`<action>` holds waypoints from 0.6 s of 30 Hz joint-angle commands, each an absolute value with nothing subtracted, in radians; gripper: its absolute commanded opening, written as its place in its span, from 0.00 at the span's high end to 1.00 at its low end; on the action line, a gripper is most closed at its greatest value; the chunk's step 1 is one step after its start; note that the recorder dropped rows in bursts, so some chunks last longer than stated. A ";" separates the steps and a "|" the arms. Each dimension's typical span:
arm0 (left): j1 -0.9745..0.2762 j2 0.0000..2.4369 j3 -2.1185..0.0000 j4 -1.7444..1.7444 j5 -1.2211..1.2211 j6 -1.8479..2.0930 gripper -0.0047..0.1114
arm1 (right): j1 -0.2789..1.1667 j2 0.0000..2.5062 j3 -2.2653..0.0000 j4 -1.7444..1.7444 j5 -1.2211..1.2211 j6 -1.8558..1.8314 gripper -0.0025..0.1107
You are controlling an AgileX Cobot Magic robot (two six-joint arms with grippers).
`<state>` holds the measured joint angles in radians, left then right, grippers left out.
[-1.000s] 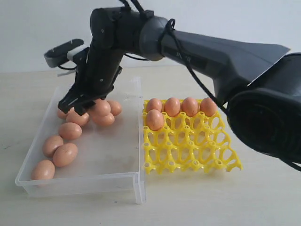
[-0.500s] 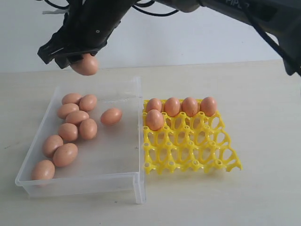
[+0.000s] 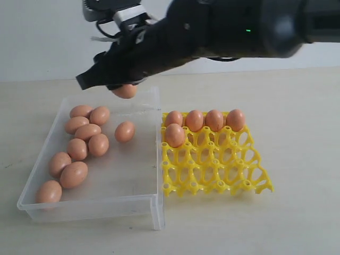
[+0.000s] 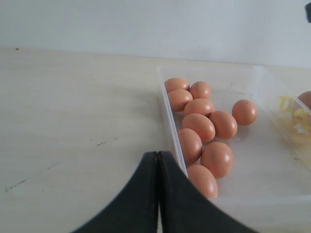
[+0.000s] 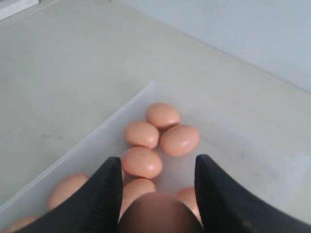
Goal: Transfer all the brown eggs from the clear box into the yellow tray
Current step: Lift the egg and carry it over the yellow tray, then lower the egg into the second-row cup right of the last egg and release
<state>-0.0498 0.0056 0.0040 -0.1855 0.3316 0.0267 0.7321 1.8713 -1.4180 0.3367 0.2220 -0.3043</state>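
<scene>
While the right gripper [image 3: 119, 85] is swinging rightward from where it was lifting, it is clamping an egg [image 3: 126, 92] over the box's [image 3: 106, 204] far wall. Judging by this, a sixth egg is heading for the tray [image 3: 212, 175], and ten are waiting in the box. The left gripper [image 4: 158, 165] is idling with jaws together. A pale table [image 3: 297, 133] is lying under it all, and a white wall [image 3: 42, 42] is standing behind.

Your right arm [image 3: 223, 26] fills the top of the exterior frame: matte black all over, smooth rounded housings, and there's no light glowing on it. At upper left you've got a white block [image 3: 129, 13] with thin dark cables [image 3: 108, 28] looping beside it. In the wrist views, your right gripper [image 5: 158, 196] shows two broad black fingers, and your left gripper [image 4: 158, 189] has smooth black curved ones tapering upward.
</scene>
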 commanded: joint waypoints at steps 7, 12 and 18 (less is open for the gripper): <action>-0.049 0.000 0.000 -0.188 0.325 0.029 0.96 | 0.563 1.640 -0.911 0.437 -0.264 -0.289 0.98; -0.049 0.000 0.000 -0.188 0.325 0.029 0.96 | 0.509 1.674 -0.886 0.389 -0.258 -0.195 0.98; -0.049 0.000 0.000 -0.188 0.325 0.029 0.96 | 0.492 1.742 -0.886 0.358 -0.264 -0.085 0.98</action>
